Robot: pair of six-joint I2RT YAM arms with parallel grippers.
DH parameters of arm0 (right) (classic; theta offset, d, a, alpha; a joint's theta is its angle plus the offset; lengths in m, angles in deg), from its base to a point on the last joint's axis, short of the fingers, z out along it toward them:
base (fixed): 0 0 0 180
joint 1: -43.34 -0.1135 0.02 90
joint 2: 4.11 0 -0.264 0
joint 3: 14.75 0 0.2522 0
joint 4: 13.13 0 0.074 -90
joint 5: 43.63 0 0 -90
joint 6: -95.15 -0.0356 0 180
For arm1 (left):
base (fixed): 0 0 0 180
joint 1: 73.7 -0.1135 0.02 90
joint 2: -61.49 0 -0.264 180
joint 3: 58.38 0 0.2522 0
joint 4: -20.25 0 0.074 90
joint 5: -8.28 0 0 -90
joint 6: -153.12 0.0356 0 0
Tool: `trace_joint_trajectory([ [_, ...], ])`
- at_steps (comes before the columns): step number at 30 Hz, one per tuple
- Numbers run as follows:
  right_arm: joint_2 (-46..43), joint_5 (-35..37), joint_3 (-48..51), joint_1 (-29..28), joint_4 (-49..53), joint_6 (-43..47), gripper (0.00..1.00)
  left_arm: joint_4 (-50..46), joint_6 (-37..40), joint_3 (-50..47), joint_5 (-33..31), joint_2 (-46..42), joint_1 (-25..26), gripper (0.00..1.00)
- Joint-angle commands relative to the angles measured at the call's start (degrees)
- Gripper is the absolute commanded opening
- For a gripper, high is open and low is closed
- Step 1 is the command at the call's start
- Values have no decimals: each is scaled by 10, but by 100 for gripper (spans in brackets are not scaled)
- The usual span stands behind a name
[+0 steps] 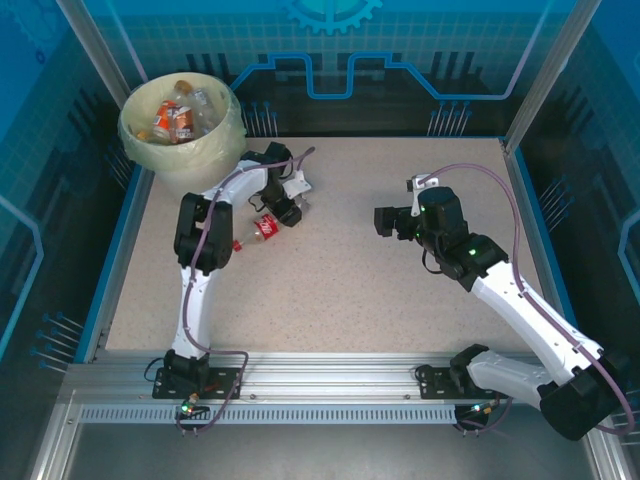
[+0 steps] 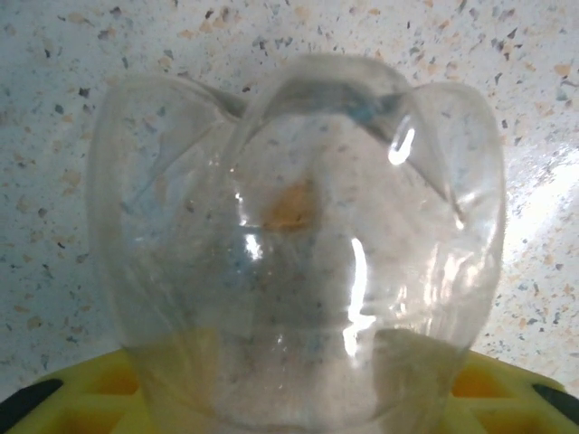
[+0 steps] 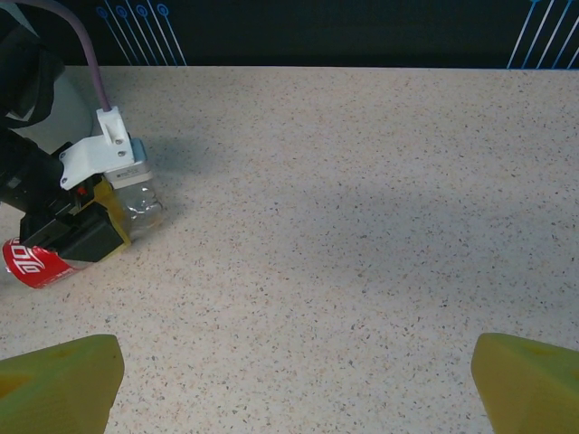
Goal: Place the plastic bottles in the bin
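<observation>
Left pincer (image 1: 287, 207) clamped on bottle (image 1: 265, 227) near base, on desk (image 1: 380, 310); right pincer (image 1: 384, 221) held wide, empty. Risk: smooth end slipped from grip when lifted toward bin (image 1: 215, 152).

1. The left arm was bent at the elbow, and the left gripper (image 1: 281, 214) sat low, clamped on a red-labelled bottle (image 1: 264, 228)
2. The right arm reached inward, with the right gripper (image 1: 383, 221) spread wide

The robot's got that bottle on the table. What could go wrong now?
The left pincer grips the red-label bottle near its clear base, so it might tilt or slip out when lifted. The bin stands close, so the bottle's free end could bump its rim.
</observation>
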Motion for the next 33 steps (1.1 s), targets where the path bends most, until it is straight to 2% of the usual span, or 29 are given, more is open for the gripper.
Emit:
trace_joint_trajectory([
  [1,-13,-8,7,5,-12,7,100,52,-40,-40,20,-60,3,45],
  [9,-27,-62,25,-7,-67,24,100,193,-150,-139,63,-164,3,43],
  [18,-23,-106,29,-29,-113,44,100,335,-291,-199,128,-256,3,42],
  [25,-15,-91,24,-32,-109,43,100,425,-378,-213,144,-332,2,41],
  [29,-9,-85,23,-32,-109,40,100,459,-420,-198,125,-376,-6,42],
  [33,-1,-86,18,-31,-106,37,100,454,-459,-166,18,-413,-7,45],
])
